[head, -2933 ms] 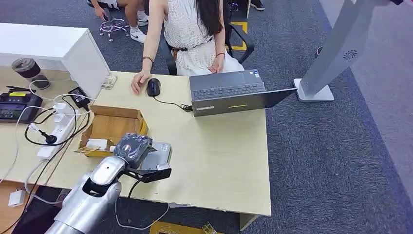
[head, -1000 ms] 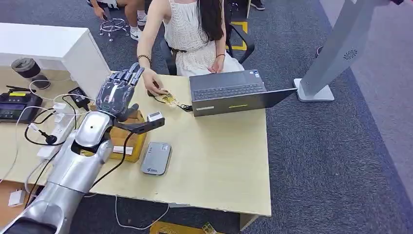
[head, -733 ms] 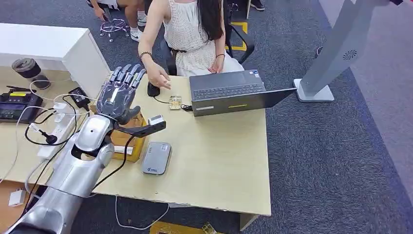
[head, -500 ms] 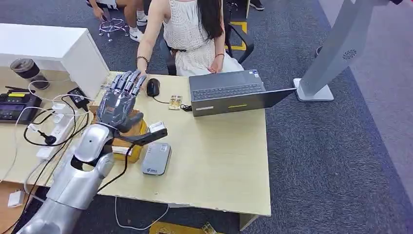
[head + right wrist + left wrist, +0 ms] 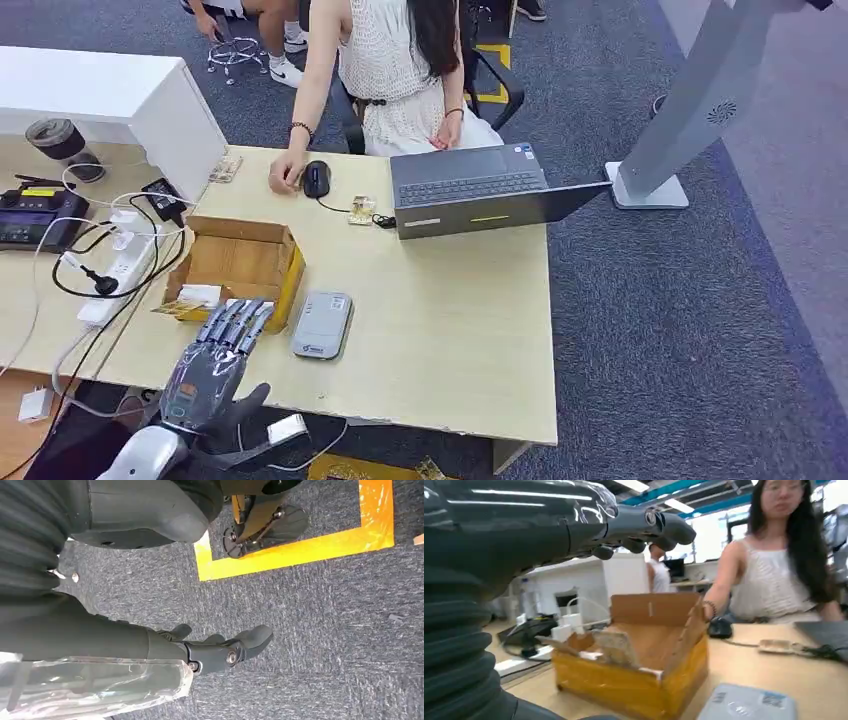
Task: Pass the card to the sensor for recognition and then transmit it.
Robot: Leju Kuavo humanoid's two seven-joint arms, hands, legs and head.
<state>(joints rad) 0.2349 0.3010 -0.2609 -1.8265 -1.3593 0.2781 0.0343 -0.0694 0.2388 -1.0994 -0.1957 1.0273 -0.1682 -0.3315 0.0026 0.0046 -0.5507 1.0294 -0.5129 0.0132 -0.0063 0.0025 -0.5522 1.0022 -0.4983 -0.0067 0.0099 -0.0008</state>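
In the head view, the left robot hand (image 5: 215, 365) is hovering at the near left edge of the tabletop (image 5: 450, 300), its fingers stretched out flat and apart, holding nothing. Its fingertips are pointing toward the open cardboard box (image 5: 237, 265), which is sitting just beyond them. A grey sensor (image 5: 322, 325) is lying flat on the tabletop just right of the box. The card (image 5: 360, 210) is lying far across the tabletop, between a black mouse (image 5: 316, 178) and an open laptop (image 5: 480, 190). A person (image 5: 400, 60) is sitting at the far side, one hand resting beside the mouse.

In the left wrist view, the left robot hand (image 5: 574, 525) is reaching out above the cardboard box (image 5: 639, 660), fingers extended and empty; the sensor (image 5: 749, 705) is lying beside the box, and the card (image 5: 776, 646) is lying farther off near the mouse (image 5: 720, 628).

In the right wrist view, the right robot hand (image 5: 215, 652) is hanging over grey carpet (image 5: 325, 630), fingers loosely apart and gripping nothing, near yellow floor tape (image 5: 300, 550).
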